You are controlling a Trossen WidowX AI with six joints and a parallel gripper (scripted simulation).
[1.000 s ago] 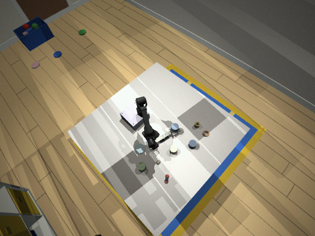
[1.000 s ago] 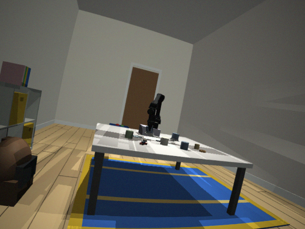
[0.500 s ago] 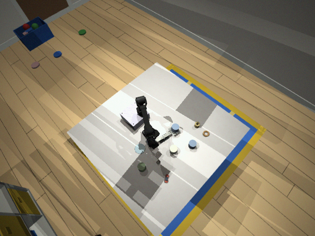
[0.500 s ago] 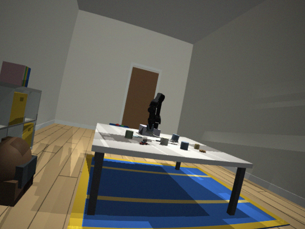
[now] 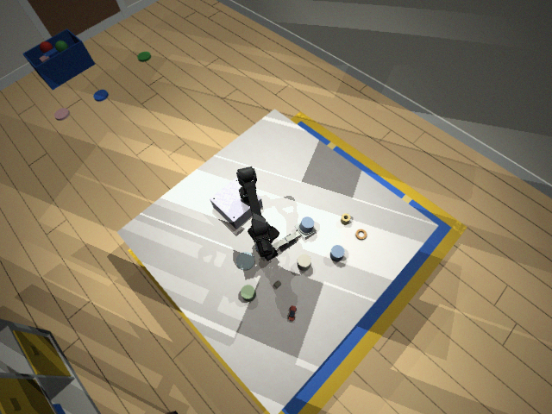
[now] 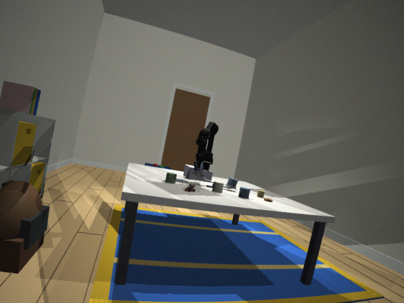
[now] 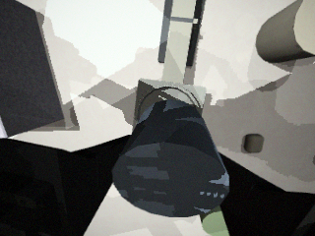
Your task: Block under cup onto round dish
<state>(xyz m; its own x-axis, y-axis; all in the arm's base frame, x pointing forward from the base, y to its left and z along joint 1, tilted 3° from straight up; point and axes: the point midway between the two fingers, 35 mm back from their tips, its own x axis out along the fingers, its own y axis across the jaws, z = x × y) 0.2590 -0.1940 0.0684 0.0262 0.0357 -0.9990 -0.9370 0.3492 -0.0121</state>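
My gripper (image 5: 268, 254) (image 7: 169, 146) is shut on one blue cup (image 7: 171, 182), upright with its top toward the wrist camera. The cup's lower end appears just above the near square pan (image 7: 198, 91) of the balance, where a round outline shows. Whether a block is there cannot be told. The balance's beam (image 5: 287, 241) (image 7: 177, 41) runs to the far pan, where the other blue cup (image 5: 306, 223) (image 6: 232, 182) stands, looking slightly tilted in the exterior view. The round dish (image 5: 244, 260) (image 6: 181, 180) lies beside the gripper, with no cup seen over it.
Nearby stand a beige cylinder (image 5: 304, 260) (image 7: 278, 36), a green cylinder (image 5: 247, 292), another blue cylinder (image 5: 336, 252) and a small dark block (image 5: 277, 284) (image 7: 253, 143). Farther off are a toy car (image 5: 291, 312), a yellow nut (image 5: 346, 218) and an orange ring (image 5: 357, 235).
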